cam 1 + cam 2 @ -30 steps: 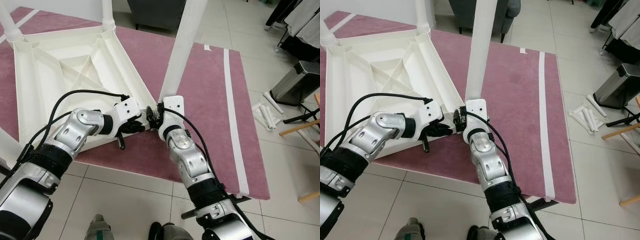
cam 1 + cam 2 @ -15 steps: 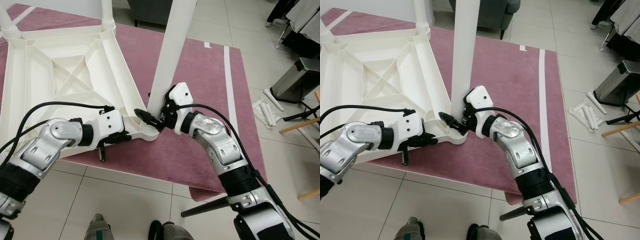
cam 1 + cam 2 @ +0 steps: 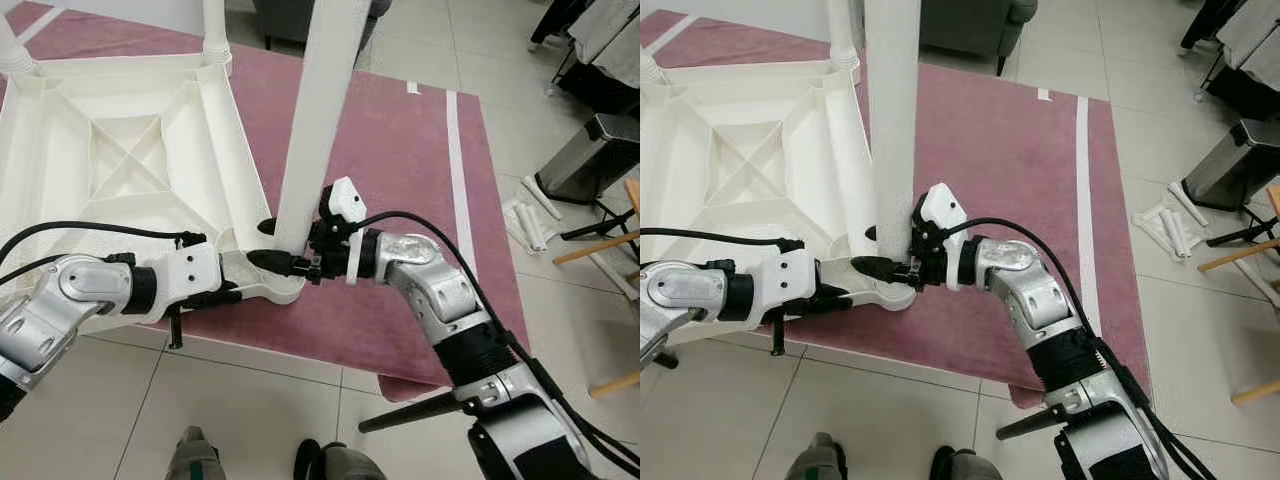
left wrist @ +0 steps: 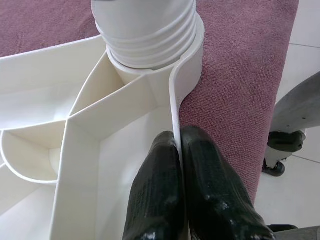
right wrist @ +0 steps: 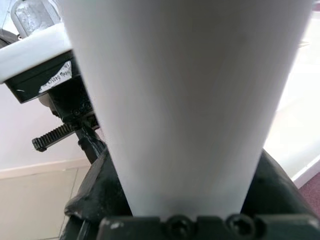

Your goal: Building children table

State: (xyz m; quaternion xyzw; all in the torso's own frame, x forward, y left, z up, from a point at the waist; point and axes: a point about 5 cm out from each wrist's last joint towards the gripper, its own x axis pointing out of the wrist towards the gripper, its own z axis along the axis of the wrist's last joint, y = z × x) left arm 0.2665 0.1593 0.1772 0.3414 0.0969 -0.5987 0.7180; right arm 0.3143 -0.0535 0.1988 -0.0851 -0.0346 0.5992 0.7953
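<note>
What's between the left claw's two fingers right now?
The thin rim wall of the upturned table, pinched between the left claw's fingers, seen in the left wrist view.

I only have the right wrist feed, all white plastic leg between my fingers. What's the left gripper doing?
Observer: The left gripper is pinched on the rim of the upturned table top, beside the corner socket.
Operator: Is the leg seated there?
Observer: The leg stands upright in that socket; its ribbed end sits at the collar.
Operator: Where does my right gripper hold it?
Observer: The right gripper clamps the leg low, just above the socket.
</note>
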